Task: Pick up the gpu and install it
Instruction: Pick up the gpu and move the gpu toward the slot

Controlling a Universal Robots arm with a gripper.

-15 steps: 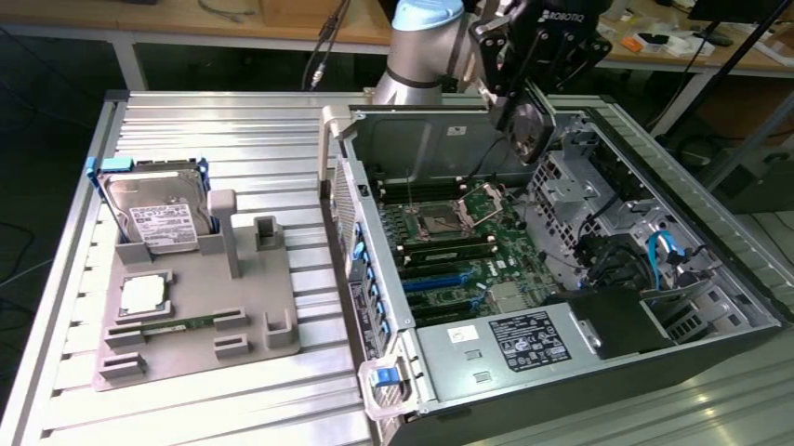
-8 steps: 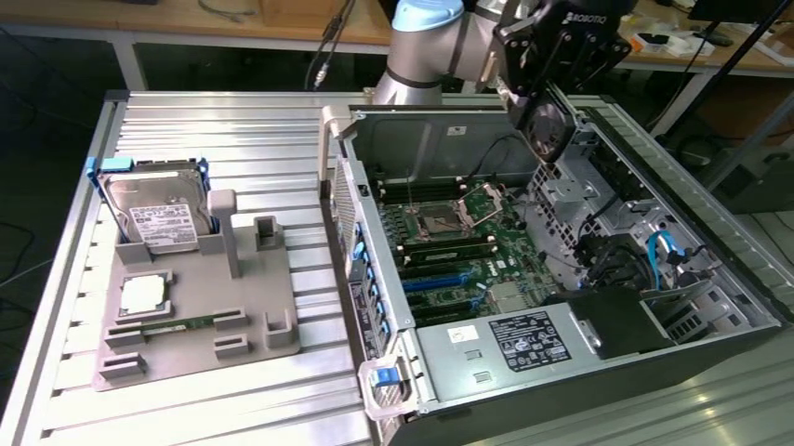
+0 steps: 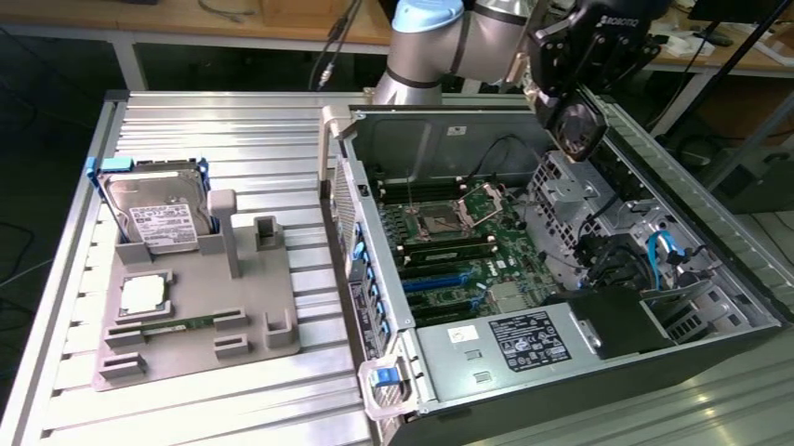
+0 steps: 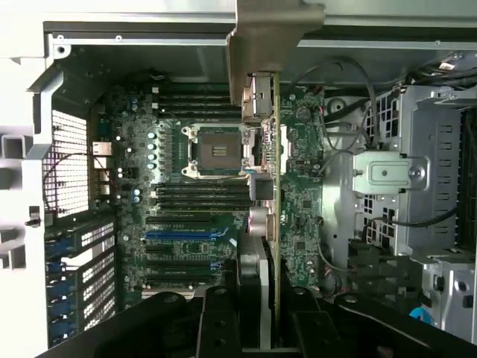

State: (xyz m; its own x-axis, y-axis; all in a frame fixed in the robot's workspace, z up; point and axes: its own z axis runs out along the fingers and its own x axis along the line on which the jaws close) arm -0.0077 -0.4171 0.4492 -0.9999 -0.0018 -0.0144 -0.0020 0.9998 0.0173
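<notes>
My gripper (image 3: 564, 93) hangs above the far right part of the open computer case (image 3: 372, 186), shut on the gpu (image 3: 578, 128). The card hangs below the fingers with a dark, round-fan face showing. In the wrist view the gpu (image 4: 273, 186) appears edge-on as a thin vertical strip, its metal end bracket (image 4: 276, 37) at the far end, held between my gripper (image 4: 268, 317) fingers. Beneath it lies the motherboard (image 4: 194, 149) with its processor socket (image 4: 216, 149) and a blue expansion slot (image 4: 179, 233). The card is above the board, not touching it.
On the exterior view's left, a grey fixture tray (image 3: 248, 316) carries a silver hard drive (image 3: 155, 209), a processor chip (image 3: 143, 295) and a green memory stick (image 3: 174, 325). Inside the case are a power supply (image 3: 522, 339), drive cages (image 3: 571, 195) and cables (image 3: 657, 251).
</notes>
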